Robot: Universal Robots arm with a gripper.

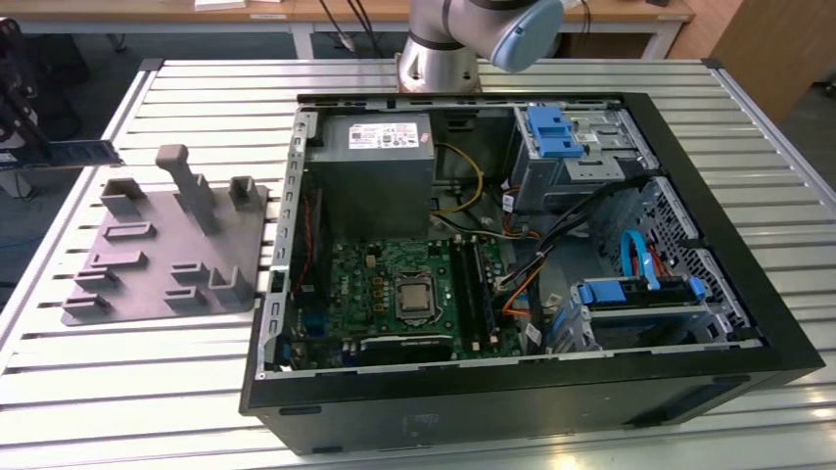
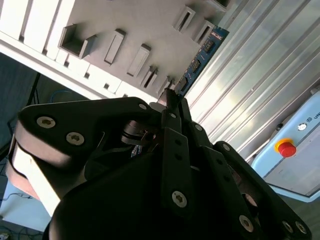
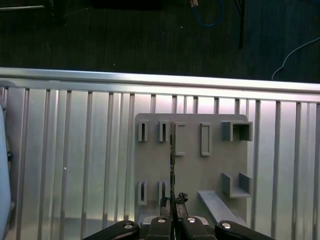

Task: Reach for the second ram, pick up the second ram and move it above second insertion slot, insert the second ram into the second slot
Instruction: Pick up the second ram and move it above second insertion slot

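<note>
fingers (image 2: pixel 174 125) pinch 2nd ram (image 2: pixel 199 57) | held part hidden | abv gray plate (image 3: pixel 190 170)

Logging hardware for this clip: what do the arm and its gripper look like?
The arm is a silver-grey metal tube with a rounded pale blue joint cap. The gripper, seen in both wrist views, is matte black, built from flat, angular linkage plates fastened with small silver screw heads, narrowing toward the tip.

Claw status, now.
Claw: closed, holding the second ram near its middle.
</note>
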